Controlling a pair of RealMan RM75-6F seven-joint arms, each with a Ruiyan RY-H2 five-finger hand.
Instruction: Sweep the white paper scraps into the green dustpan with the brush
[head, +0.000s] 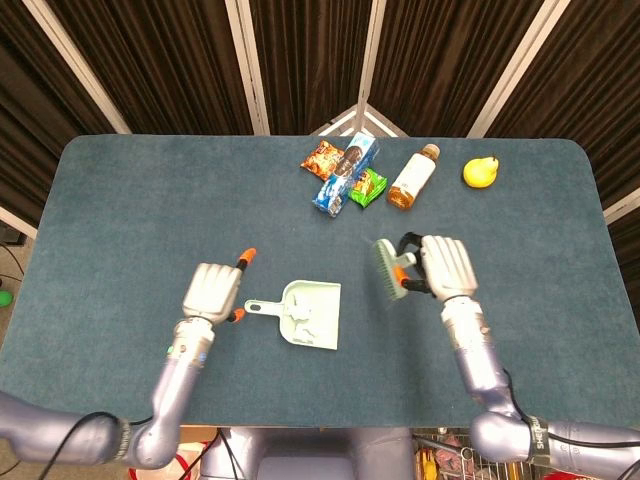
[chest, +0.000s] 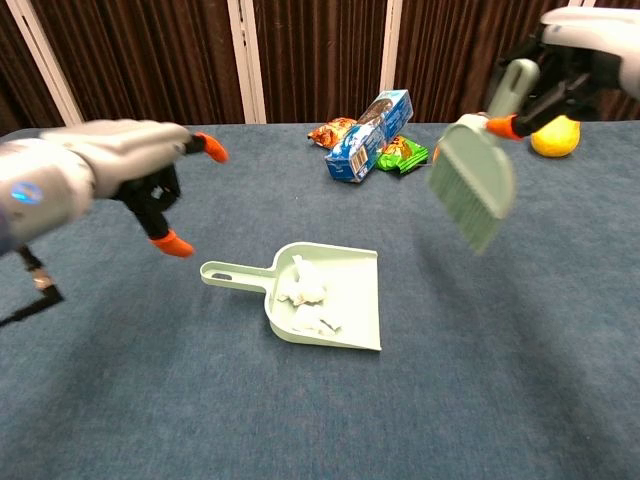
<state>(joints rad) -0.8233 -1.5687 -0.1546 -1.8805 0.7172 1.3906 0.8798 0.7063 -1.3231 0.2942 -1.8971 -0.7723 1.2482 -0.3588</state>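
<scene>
The right hand (head: 445, 268) grips a pale green brush (chest: 473, 183) by its handle, held clear above the table (head: 120, 210), at 3 o'clock from the dustpan. The brush's long axis is tilted, handle up toward 1 o'clock in the chest view, bristles pointing down toward 7 o'clock. The left hand (head: 212, 292) holds nothing, fingers spread, orange fingertips (chest: 210, 147) showing, just left of the dustpan's handle and apart from it. The green dustpan (head: 322, 300) lies flat near the table's front middle, handle pointing to 9 o'clock, mouth to 3 o'clock. White crumpled paper scraps (chest: 305, 304) sit inside it. Snack packets (head: 345, 172), a bottle (head: 412, 178) and a yellow fruit (head: 481, 172) lie at 12 o'clock.
</scene>
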